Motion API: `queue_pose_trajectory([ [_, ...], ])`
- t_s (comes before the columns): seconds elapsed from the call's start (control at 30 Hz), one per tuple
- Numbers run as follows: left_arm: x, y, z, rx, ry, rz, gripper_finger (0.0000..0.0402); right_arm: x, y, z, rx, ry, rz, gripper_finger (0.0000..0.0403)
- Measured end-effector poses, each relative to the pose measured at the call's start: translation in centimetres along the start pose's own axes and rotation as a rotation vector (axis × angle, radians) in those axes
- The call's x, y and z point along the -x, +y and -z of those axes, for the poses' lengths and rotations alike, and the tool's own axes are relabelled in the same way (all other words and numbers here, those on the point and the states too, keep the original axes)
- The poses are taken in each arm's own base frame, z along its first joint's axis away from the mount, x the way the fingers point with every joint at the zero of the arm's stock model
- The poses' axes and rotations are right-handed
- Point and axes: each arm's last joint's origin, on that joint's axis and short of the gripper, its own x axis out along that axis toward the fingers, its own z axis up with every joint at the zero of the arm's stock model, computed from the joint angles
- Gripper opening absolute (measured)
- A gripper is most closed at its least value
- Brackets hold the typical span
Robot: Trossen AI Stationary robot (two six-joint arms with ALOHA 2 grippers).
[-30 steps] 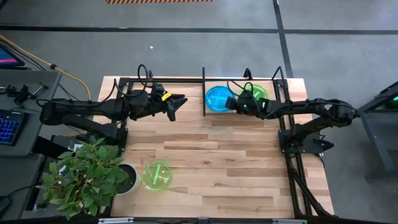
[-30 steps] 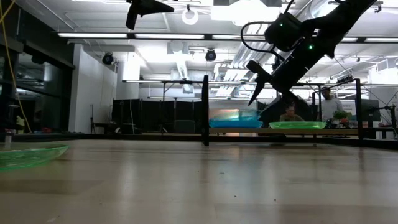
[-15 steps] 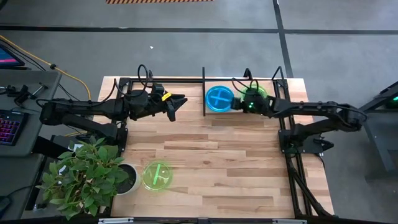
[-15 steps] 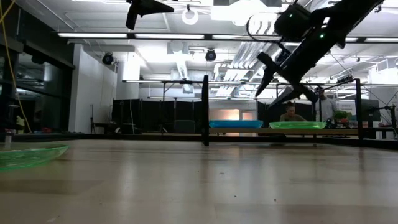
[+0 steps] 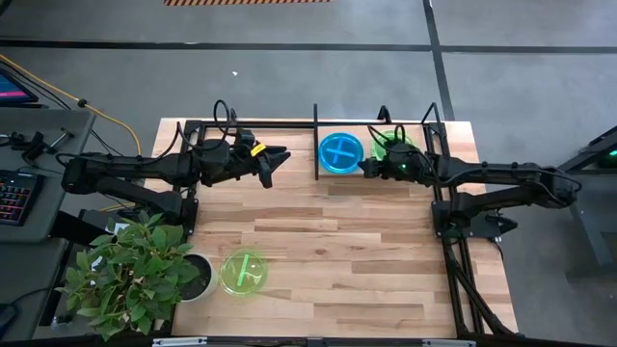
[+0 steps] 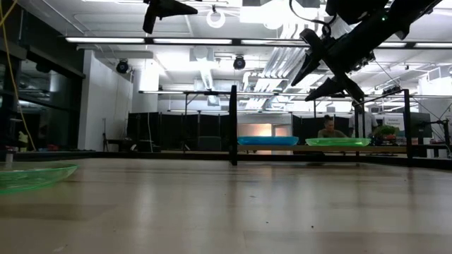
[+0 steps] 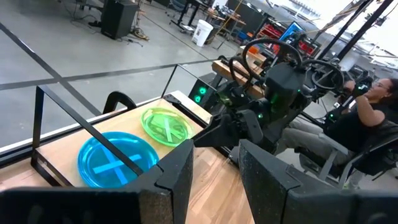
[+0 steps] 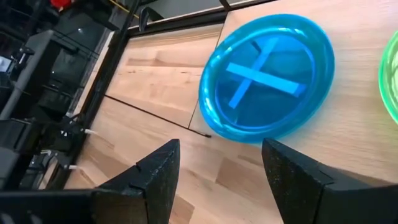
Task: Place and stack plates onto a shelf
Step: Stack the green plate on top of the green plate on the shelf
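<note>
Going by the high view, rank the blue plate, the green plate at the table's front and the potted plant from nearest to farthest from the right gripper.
Measured from the right gripper, open above the shelf:
1. Blue plate: on the shelf, right beside the gripper.
2. Green plate: front of the table, toward the left.
3. Potted plant: front left corner, beyond that plate.

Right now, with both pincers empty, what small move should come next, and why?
Probably swing the left pincer toward the green plate near the potted plant; it is the only plate off the shelf, and the right pincer, open, hangs above the blue plate.
</note>
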Motion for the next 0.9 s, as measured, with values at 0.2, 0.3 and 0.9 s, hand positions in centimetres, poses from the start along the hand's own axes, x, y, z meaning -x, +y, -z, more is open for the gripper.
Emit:
queue_pose_trajectory([
  [0.2, 0.0, 0.0, 0.0, 0.0, 0.005, 0.009, 0.0117, 0.1, 0.3, 0.4, -0.008, 0.015, -0.013, 0.021],
  [0.3, 0.0, -0.1, 0.0, 0.027, 0.013, 0.02, 0.0117, 0.2, 0.5, 0.8, -0.002, 0.027, -0.023, 0.021],
  [0.9, 1.6, -4.1, 14.2, 0.108, 1.144, 0.119, 0.0077, 0.5, -0.1, 2.2, 0.08, 0.124, 0.062, 0.021],
])
